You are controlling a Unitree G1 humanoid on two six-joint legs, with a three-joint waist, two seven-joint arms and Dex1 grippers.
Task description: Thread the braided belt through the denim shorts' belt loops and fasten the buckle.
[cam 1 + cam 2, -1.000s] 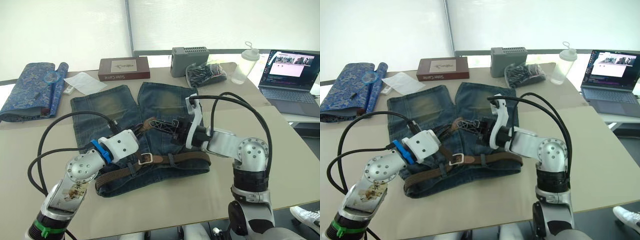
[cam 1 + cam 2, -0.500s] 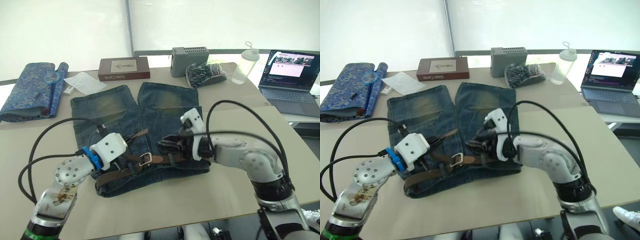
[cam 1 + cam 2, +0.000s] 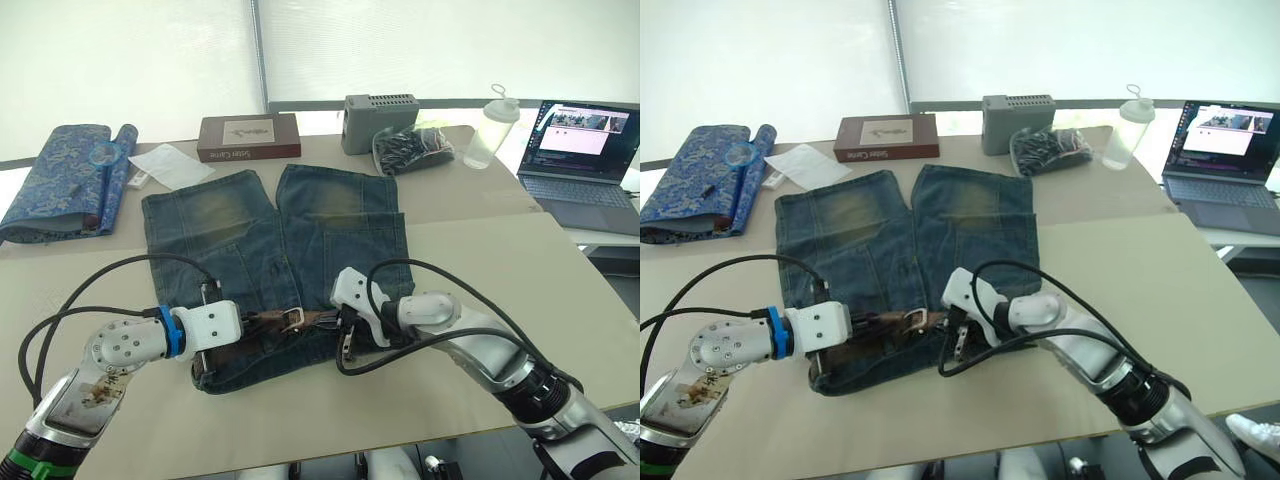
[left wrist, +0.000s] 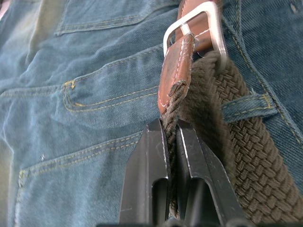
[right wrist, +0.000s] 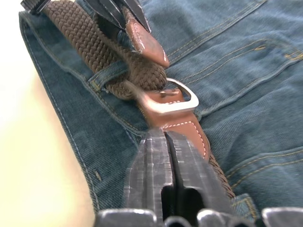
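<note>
Blue denim shorts point(image 3: 270, 270) with faded yellowish patches on both legs lie flat in the middle of the beige table point(image 3: 480, 260), waistband toward the near edge and legs pointing away. A dark brown braided belt point(image 4: 222, 142) runs along that waistband, passing under a narrow blue denim belt loop point(image 4: 248, 105). The square silver metal buckle point(image 3: 293, 318) sits around the middle of the waistband, with the belt's smooth brown leather tip point(image 5: 144, 40) next to it.

The left gripper point(image 4: 171, 139) is low over the waistband just left of the buckle; its two black fingers are pressed onto a braided stretch of the belt, right below a leather tab. The right gripper point(image 5: 165, 142) comes in from the right side, its tips touching the leather end just behind the buckle frame. Its fingers are pressed together, with almost no gap; whether any strap is caught between them I cannot tell.

Along the far edge of the table are a blue patterned rolled cloth point(image 3: 65, 180) at the left, a sheet of white paper point(image 3: 170, 165), a dark red flat box point(image 3: 248, 137), a grey device point(image 3: 380, 108) and a clear plastic bottle point(image 3: 490, 125). An open laptop point(image 3: 580, 150) stands at the far right.
</note>
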